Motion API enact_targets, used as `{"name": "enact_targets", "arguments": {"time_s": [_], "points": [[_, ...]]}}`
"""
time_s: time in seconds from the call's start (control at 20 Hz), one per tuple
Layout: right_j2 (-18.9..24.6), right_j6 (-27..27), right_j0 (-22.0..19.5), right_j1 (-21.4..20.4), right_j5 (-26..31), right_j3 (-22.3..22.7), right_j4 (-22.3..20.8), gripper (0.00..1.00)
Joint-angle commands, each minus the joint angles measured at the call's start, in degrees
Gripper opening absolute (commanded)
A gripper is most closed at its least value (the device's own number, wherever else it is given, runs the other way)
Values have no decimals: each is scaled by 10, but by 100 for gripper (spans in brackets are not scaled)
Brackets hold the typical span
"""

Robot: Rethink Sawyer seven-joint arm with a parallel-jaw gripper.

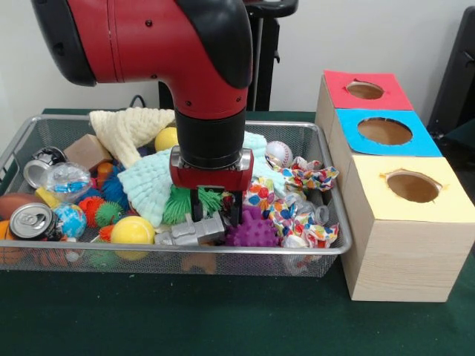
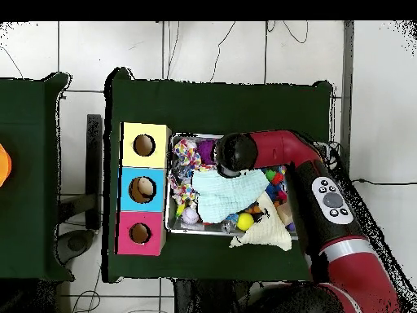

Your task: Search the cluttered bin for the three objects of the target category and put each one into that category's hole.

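The wire mesh bin (image 1: 326, 248) is full of clutter and also shows in the overhead view (image 2: 169, 213). My gripper (image 1: 216, 213) reaches down into its middle front, fingers (image 1: 197, 208) apart and open, with nothing in them. It stands just above the silver toy robot (image 1: 190, 233) and next to a purple spiky ball (image 1: 254, 231). No soft animal toy shows clearly; a tan-orange shape (image 1: 199, 262) shows through the front mesh. The red-topped hole (image 1: 364, 90) is on the farthest box, and in the overhead view (image 2: 140, 233) on the lowest box. In the overhead view the arm (image 2: 269, 151) hides the gripper.
The blue-topped hole (image 1: 384, 131) and yellow-topped hole (image 1: 413, 185) are on the nearer boxes to the right of the bin. The bin holds a cream knit cloth (image 1: 130, 130), mint cloth (image 1: 152, 185), baseball (image 1: 279, 153), yellow ball (image 1: 132, 230), soda can (image 1: 31, 221) and dotted fabric (image 1: 300, 178).
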Motion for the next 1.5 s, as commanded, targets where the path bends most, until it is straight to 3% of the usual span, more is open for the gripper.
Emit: {"name": "enact_targets", "arguments": {"time_s": [0.05,0.75,1.05,1.5], "points": [[11,-110,-13,47,-29,-12,-35,100],[26,-143,-29,28,16,-25,-16,100],[36,-155,-33,-5,60,-25,4,100],[39,-157,-36,11,57,-39,-5,100]]}}
